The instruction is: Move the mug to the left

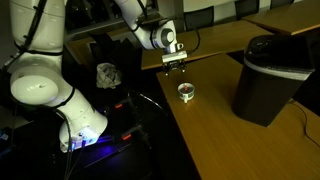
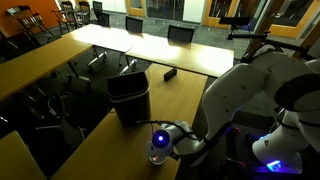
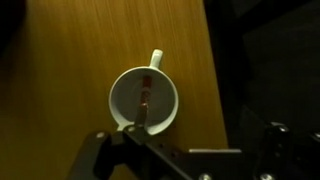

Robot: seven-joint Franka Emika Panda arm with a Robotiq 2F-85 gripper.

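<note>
The mug (image 3: 145,98) is small, round and pale, with a reddish glint inside and its handle pointing to the top of the wrist view. It stands upright on the wooden table (image 1: 220,140) near the table's edge, and also shows in an exterior view (image 1: 186,93). My gripper (image 1: 177,67) hangs a little above and behind the mug, not touching it. In the wrist view the gripper (image 3: 190,152) is open and empty, and one finger overlaps the mug's lower rim. In an exterior view the gripper (image 2: 160,142) partly hides the mug.
A tall black bin (image 1: 270,75) stands on the table beside the mug and shows in both exterior views (image 2: 130,97). The table edge (image 3: 215,90) runs close to the mug, with dark floor beyond. Chairs and more tables (image 2: 150,45) stand behind.
</note>
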